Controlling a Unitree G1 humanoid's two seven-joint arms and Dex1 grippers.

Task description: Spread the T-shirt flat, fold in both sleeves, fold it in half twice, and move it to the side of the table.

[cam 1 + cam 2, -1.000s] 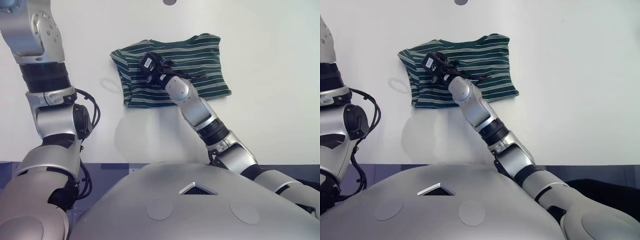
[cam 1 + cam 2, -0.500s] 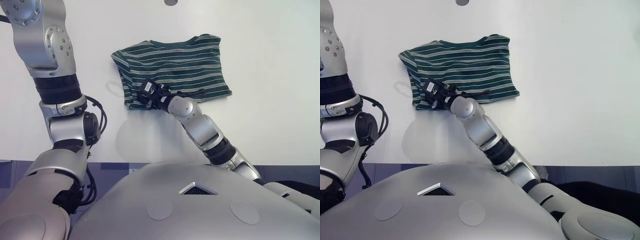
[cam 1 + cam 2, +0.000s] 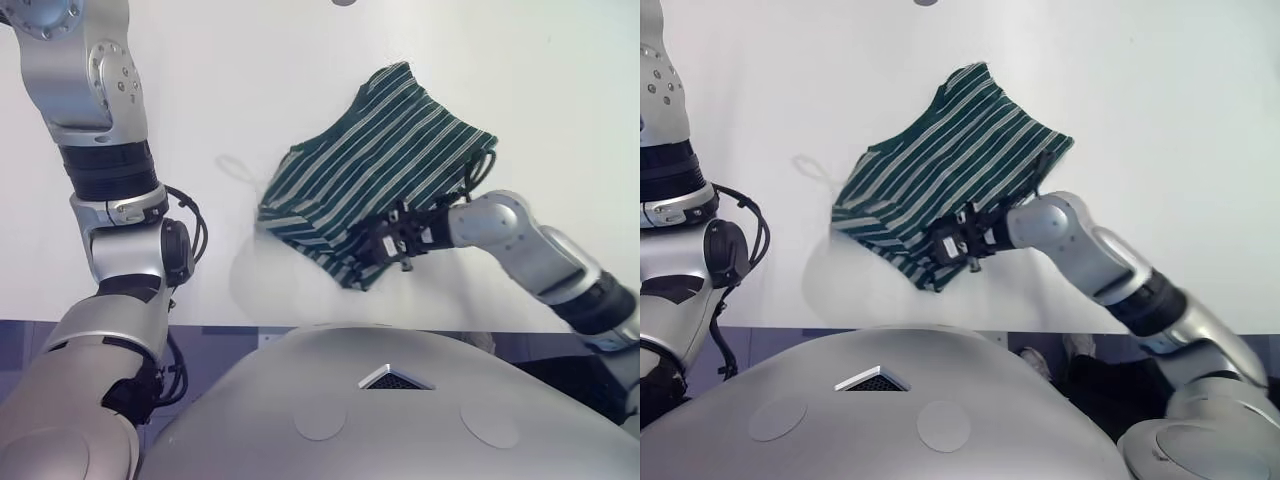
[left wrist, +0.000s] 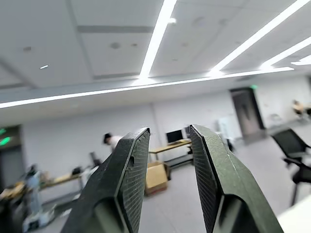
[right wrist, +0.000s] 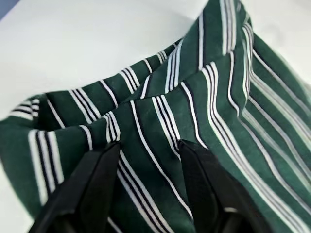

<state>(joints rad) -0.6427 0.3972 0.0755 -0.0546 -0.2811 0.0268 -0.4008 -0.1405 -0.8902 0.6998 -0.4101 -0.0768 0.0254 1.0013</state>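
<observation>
White worktop [image 3: 560,120], seen from above in the eye views, with its near edge running along the lower part of the scene. The T-shirt [image 3: 385,165], dark green with thin white stripes, is folded into a compact, roughly four-sided packet. It lies askew on the middle of the worktop, with one corner pointing toward the far side and the opposite corner close to the near edge. Several stacked layers of cloth show along its near left border. The right arm [image 3: 540,250] comes in from the robot's right, level with the shirt's near side. The right claw [image 3: 368,243] rests on the shirt's near corner. In the right wrist view its two dark fingers [image 5: 92,184] are spread apart and both lie against the striped cloth, with a band of fabric showing across the gap between them. The left arm [image 3: 95,120] stands raised at the left side of the worktop, well apart from the shirt. The left claw [image 4: 169,132] is seen in the left wrist view against a ceiling with strip lights; its ridged fingers are parted by a narrow gap and hold nothing. A faint loop-shaped shadow falls on the worktop just left of the shirt. A small dark disc [image 3: 340,3] sits at the far side of the worktop.
</observation>
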